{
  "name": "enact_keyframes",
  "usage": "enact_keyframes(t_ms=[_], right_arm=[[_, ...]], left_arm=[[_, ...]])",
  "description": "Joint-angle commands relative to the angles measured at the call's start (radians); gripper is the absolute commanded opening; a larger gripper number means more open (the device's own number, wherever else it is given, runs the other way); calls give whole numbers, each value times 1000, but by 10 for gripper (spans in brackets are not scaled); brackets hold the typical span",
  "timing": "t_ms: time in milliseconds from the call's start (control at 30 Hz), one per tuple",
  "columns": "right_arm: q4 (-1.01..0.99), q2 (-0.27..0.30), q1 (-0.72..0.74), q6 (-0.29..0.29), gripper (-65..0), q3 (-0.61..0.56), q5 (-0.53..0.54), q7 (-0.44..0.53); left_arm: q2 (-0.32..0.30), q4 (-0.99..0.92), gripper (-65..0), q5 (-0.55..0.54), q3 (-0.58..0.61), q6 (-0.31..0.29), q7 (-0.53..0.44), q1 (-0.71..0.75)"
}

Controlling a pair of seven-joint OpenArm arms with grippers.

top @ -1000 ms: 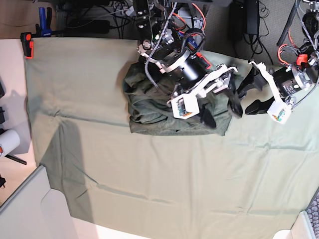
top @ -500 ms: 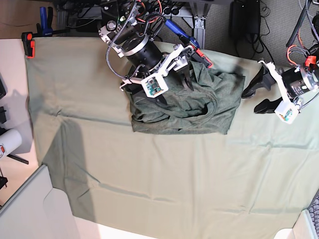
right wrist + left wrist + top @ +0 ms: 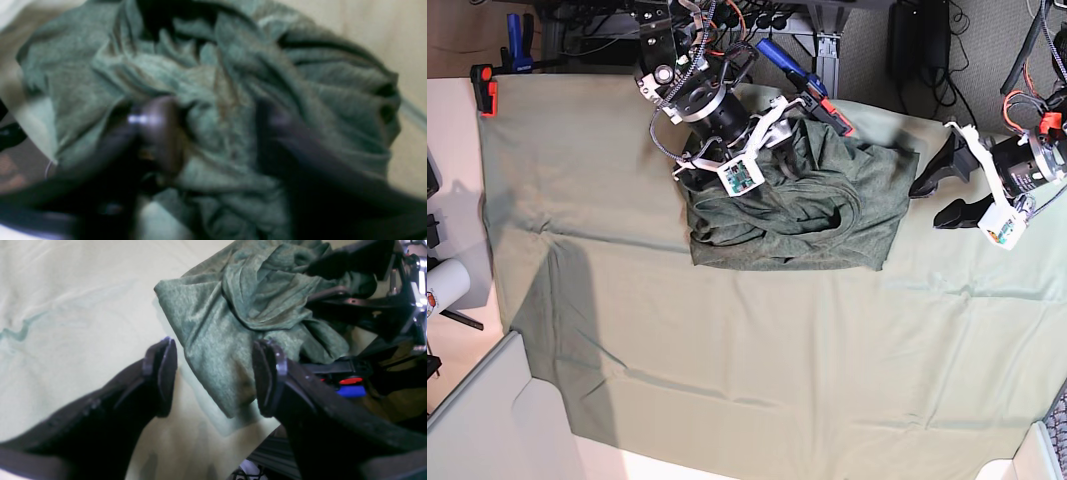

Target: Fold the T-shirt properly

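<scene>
T-shirt (image 3: 797,215) bunched upper centre, right tool (image 3: 762,150) pressed into its top edge, grip unclear; left tool (image 3: 942,190) apart at right; pinch one layer, pull flat.

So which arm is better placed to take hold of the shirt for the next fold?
Probably the right. The right gripper is already down on the bunched far edge of the T-shirt, with fabric between its fingers. The left gripper hangs open beside the shirt's corner, touching nothing.
</scene>
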Motion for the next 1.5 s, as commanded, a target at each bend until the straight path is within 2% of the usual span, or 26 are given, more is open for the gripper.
enact_keyframes(t_ms=[0, 67, 100, 300, 500, 633, 867, 1100, 1200, 1267, 1300, 1467], right_arm=[[16, 2, 6, 0, -501, 0, 6, 26], [16, 2, 6, 0, -641, 0, 7, 26], [16, 2, 6, 0, -650, 0, 9, 26], [53, -8, 7, 0, -650, 0, 144, 26], [126, -77, 7, 1, -650, -19, 202, 26], [129, -103, 7, 1, -650, -74, 195, 26], [101, -103, 7, 1, -650, -211, 82, 26], [72, -101, 6, 1, -646, -232, 59, 26], [72, -100, 6, 1, -435, -232, 59, 26], [72, -101, 7, 1, -353, -232, 62, 27], [72, -101, 7, 1, -335, -232, 67, 31], [92, -101, 7, 1, -333, -232, 89, 68]], left_arm=[[-11, 15, -259, -18, -5, -17, -17, -5], [-11, 15, -259, -17, -5, -17, -17, -5], [-11, 15, -259, -16, -5, -17, -17, -5], [-12, 15, -259, -13, -5, -17, -17, -5], [-24, 15, -259, -7, -5, -17, -16, -5], [-25, 15, -259, -6, -5, -17, -14, -5], [-25, 15, -259, -6, -5, -17, -14, -5], [-24, 15, -259, -7, -5, -17, -14, -5], [-24, 15, -259, -21, -5, -17, -14, -5], [-24, 15, -259, -22, -5, -17, -16, -5], [-24, 15, -259, -22, -5, -17, -19, -5], [-24, 16, -260, -68, -5, -17, -34, -5]])
